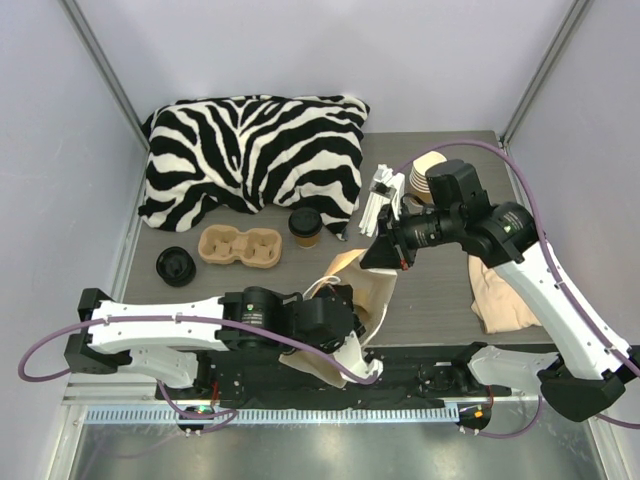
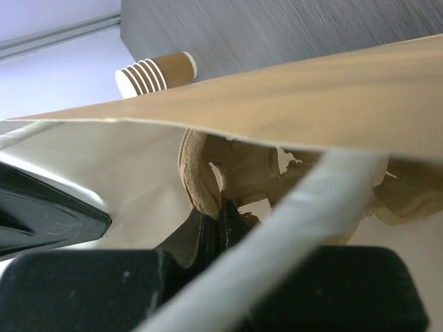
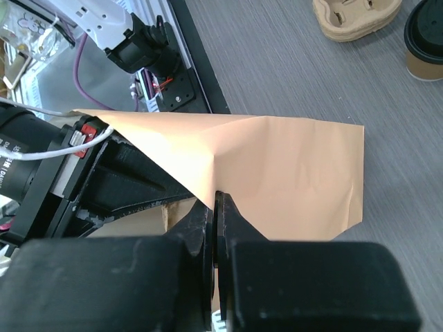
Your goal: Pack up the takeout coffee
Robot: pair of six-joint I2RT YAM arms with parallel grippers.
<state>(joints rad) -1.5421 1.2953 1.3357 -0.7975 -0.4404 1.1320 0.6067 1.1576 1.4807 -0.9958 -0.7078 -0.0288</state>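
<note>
The takeout coffee (image 1: 305, 225), a tan cup with a black lid, stands upright on the table in front of the zebra pillow; it also shows at the top right of the right wrist view (image 3: 425, 41). A brown paper bag (image 1: 368, 292) is held up between both arms. My left gripper (image 1: 344, 298) is inside the bag, jaws pressed together on a ragged brown piece there. My right gripper (image 1: 374, 258) is shut on the bag's far edge (image 3: 291, 173). Neither gripper touches the cup.
A pulp cup carrier (image 1: 240, 246) lies left of the coffee, and a loose black lid (image 1: 177, 266) further left. A stack of lidless cups (image 1: 424, 175) and white packets (image 1: 380, 203) sit at the back right. A beige cloth (image 1: 503, 296) lies under the right arm. The zebra pillow (image 1: 250, 150) fills the back.
</note>
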